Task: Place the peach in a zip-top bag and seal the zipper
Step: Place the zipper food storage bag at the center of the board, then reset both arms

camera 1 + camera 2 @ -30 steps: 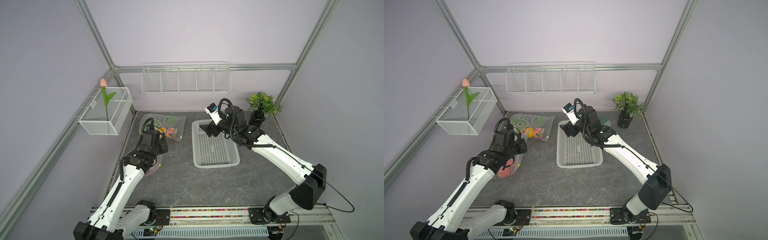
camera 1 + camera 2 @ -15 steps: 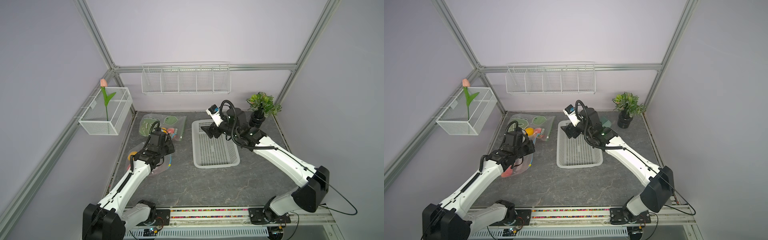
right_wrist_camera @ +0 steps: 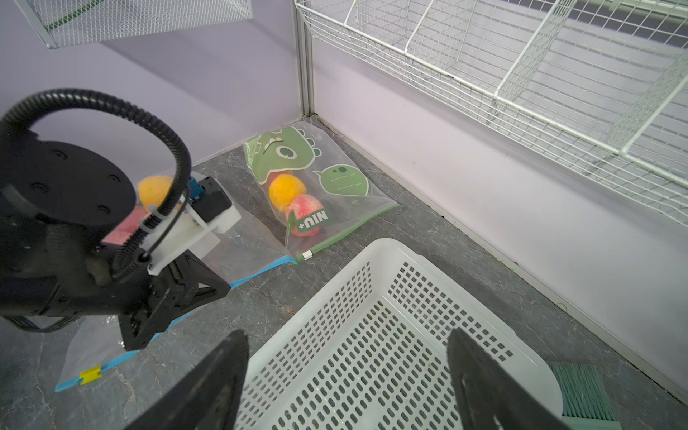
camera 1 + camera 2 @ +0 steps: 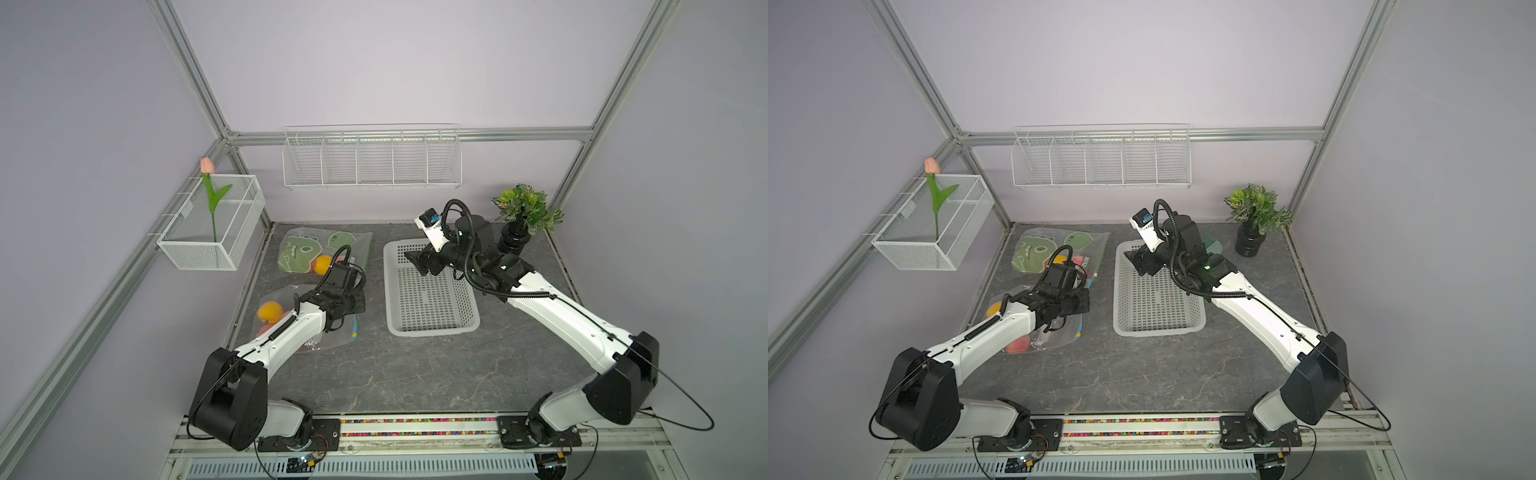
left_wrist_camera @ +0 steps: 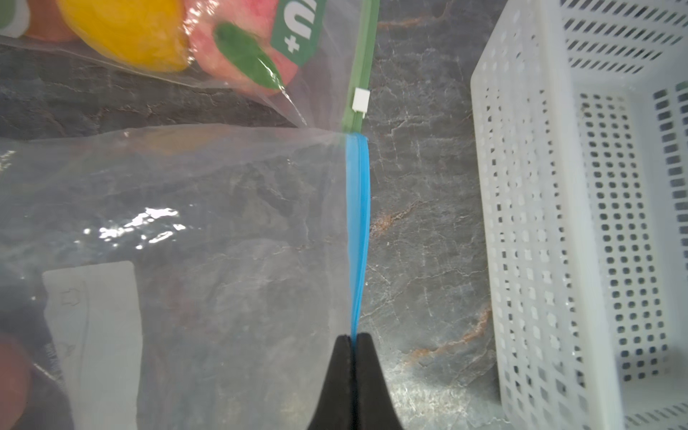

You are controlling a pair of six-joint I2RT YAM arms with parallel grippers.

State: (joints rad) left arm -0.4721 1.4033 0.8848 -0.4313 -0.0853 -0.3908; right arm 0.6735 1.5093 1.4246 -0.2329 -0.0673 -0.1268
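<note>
Left pincer [image 5: 353,337]: clenched on the blue zipper strip [image 5: 359,223] of the clear zip-top bag [image 5: 204,223].
Right pincer [image 3: 345,335]: spread wide, idle over the white basket [image 3: 372,298].
Held strip: coming down and across toward the basket, bag's edge raised.

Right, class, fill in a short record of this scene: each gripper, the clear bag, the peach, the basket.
left gripper: shut on the blue zipper strip of the clear bag
right gripper: open, empty, above the white basket
peach: inside the clear bag, beside an orange fruit
yellow slider: near one end of the strip, apart from the left gripper
printed bag: farther back, fruit inside
</note>
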